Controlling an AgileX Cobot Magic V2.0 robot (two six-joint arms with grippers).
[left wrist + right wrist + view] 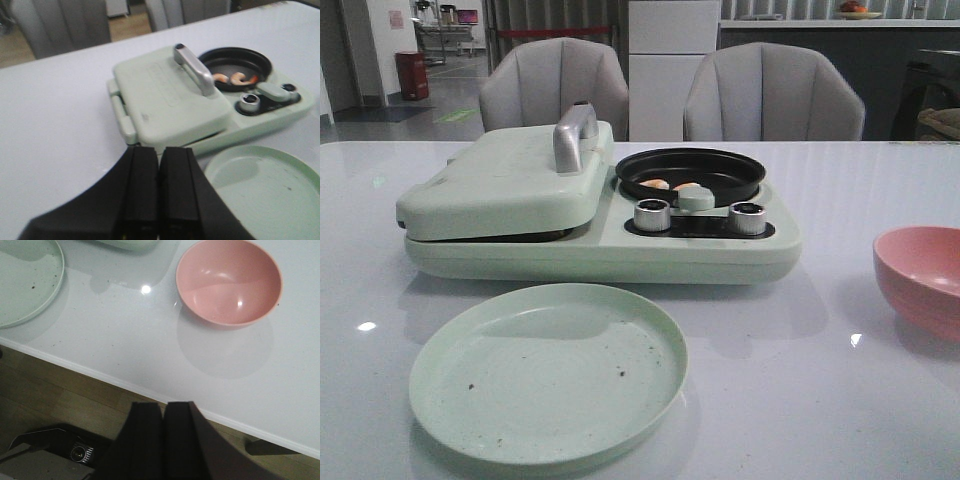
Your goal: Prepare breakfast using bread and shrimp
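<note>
Two shrimp (670,185) (235,78) lie in the small black pan (691,170) (235,62) of the pale green breakfast maker (590,215) (200,107). Its griddle lid (505,180) with a silver handle (574,135) (194,69) is down. The bread is hidden. My left gripper (159,155) is shut and empty, hovering off the maker's left front corner, beside the green plate (548,372) (262,187). My right gripper (163,407) is shut and empty, out past the table's front edge, with the floor under it.
An empty pink bowl (925,278) (229,281) stands at the table's right. Two silver knobs (653,214) (748,217) and a pale green knob (696,198) sit on the maker's front. Two grey chairs (555,88) stand behind the table.
</note>
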